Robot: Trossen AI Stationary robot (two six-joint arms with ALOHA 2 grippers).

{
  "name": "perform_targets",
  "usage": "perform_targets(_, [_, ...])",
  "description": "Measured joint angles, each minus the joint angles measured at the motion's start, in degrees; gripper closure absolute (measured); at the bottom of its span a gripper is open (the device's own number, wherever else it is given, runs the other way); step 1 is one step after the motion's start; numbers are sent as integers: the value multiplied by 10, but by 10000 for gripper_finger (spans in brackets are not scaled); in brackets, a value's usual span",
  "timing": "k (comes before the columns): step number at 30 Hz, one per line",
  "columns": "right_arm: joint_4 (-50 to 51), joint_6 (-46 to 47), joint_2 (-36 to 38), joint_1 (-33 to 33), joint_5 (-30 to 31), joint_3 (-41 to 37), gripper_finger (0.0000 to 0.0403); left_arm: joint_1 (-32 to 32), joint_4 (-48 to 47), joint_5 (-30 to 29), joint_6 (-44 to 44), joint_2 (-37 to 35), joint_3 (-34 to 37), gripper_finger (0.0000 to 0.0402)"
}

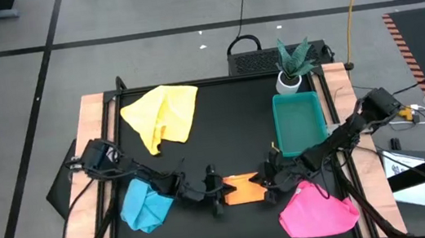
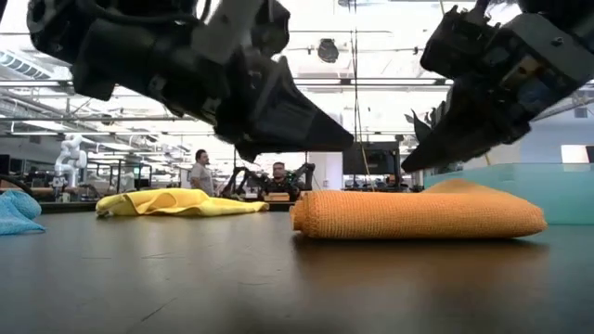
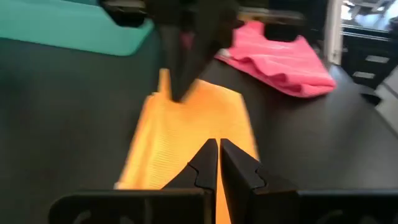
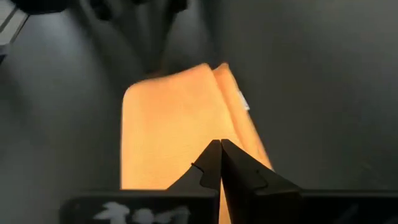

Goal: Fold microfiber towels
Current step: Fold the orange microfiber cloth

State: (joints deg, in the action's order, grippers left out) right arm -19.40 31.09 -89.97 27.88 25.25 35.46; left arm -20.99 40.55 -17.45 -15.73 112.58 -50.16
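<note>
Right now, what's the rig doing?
Folding towels. Both arms meet over the folded orange towel near the table's middle: the left gripper at one end, the right gripper at the other, both shut. The yellow towel, blue towel and pink towel lie crumpled, not yet folded.
</note>
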Motion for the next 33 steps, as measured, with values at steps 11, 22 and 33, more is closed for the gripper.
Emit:
perform_targets(11, [21,34,-52,-1,4,-1,403,30,-28,-1,-44,65,-1,383])
perform_targets(22, [97,21,13,54,83,-1,403,29,-35,-2,-45,67,-1,383])
perform_targets(33, [83,59,-11,30,91,-2,403,26,-32,-2,-50,68,0,383])
